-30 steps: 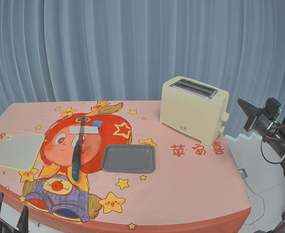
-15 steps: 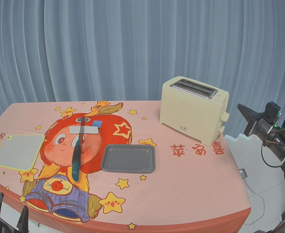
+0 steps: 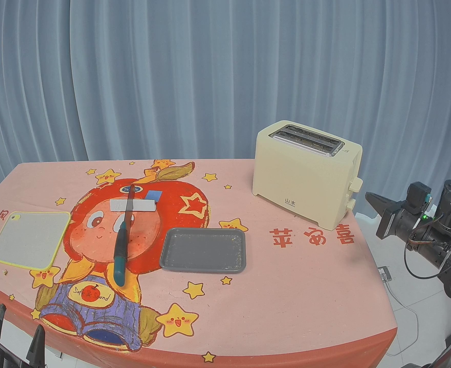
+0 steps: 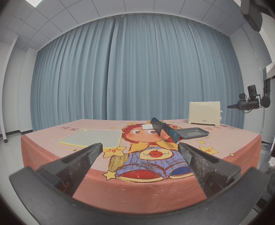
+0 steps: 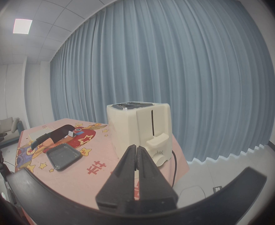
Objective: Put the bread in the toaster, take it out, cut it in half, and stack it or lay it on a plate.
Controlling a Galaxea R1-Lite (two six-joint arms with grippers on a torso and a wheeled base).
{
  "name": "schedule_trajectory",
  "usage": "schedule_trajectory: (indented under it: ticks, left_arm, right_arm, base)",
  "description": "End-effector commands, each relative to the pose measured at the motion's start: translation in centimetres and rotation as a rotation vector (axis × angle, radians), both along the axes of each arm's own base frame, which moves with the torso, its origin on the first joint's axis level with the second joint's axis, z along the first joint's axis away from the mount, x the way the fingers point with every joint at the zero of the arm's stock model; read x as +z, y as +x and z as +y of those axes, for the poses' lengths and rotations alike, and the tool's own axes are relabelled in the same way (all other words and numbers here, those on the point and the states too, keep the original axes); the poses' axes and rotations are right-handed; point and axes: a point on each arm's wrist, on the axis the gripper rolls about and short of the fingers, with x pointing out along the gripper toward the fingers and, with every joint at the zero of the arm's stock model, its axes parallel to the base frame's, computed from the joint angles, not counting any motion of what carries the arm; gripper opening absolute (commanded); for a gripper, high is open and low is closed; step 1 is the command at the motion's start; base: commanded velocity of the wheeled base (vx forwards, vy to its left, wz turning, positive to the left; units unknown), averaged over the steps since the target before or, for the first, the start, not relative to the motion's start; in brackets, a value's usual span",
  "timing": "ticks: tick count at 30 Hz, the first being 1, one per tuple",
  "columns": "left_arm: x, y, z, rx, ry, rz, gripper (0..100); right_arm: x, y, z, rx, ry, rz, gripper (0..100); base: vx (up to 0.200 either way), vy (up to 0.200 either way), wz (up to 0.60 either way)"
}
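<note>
Right gripper [image 5: 136, 149] closed, empty, toaster [image 5: 134, 122] lever [image 5: 157, 140] just ahead, likely to push it up; left gripper [image 4: 139, 147] wide open, empty, bench [image 4: 246, 138] ahead.

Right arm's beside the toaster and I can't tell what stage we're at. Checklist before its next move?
1. Bread in toaster slots: cannot tell, slot insides hidden.
2. Toaster lever position: ok, at the low end of its track.
3. Right gripper free: ok, shut, empty, facing the lever side.
4. Left gripper free: ok, open, empty.
5. Plate free: ok, no bread on it.
6. Knife in place: ok, lying on the table beside the plate.
</note>
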Motion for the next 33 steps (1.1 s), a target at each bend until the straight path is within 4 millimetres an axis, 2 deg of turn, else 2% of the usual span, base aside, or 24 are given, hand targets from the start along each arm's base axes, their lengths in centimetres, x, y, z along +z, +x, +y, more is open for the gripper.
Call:
schedule_trajectory:
  ticks: [1,11,33]
  left_arm:
    - [-0.5,0.0,0.0,0.001,-0.001,0.003,100]
    - [-0.5,0.0,0.0,0.001,0.001,0.003,100]
    - [-0.5,0.0,0.0,0.001,0.001,0.003,100]
  right_arm:
    - [-1.5,0.3,0.2,0.006,-0.013,0.058,0]
    - [-3.4,0.7,0.6,0.013,-0.027,0.133,0]
    - [-3.7,1.4,0.7,-0.001,-0.022,0.133,0]
  base:
    - [0.000,0.000,0.00]
    - [0.000,0.000,0.00]
    - [0.000,0.000,0.00]
